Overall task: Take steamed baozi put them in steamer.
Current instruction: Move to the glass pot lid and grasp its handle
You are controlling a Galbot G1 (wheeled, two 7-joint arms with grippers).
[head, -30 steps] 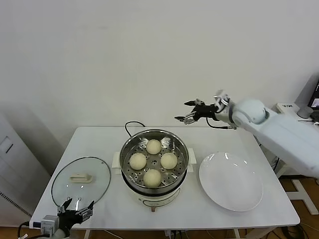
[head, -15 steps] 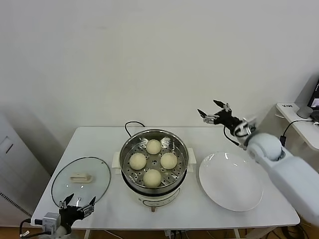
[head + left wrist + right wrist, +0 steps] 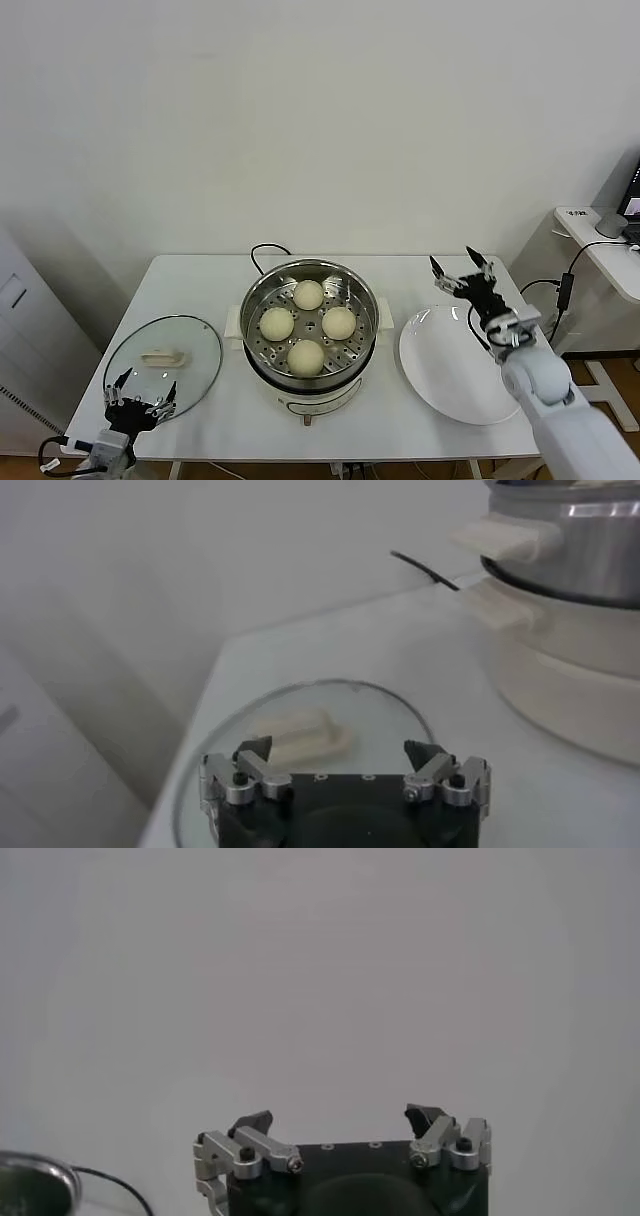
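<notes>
Four smooth cream-white baozi (image 3: 307, 324) sit on the steamer's (image 3: 309, 280) perforated tray, right tool (image 3: 461, 272) wide open and empty above the plate (image 3: 462, 365), left tool (image 3: 139, 405) wide open, empty, by the glass lid (image 3: 163, 358).

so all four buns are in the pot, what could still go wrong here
The open right gripper hangs over the white plate; dropping lower, it could knock the plate. The open left gripper sits at the glass lid near the table edge and might push it off. The steamer cord could snag an arm.
</notes>
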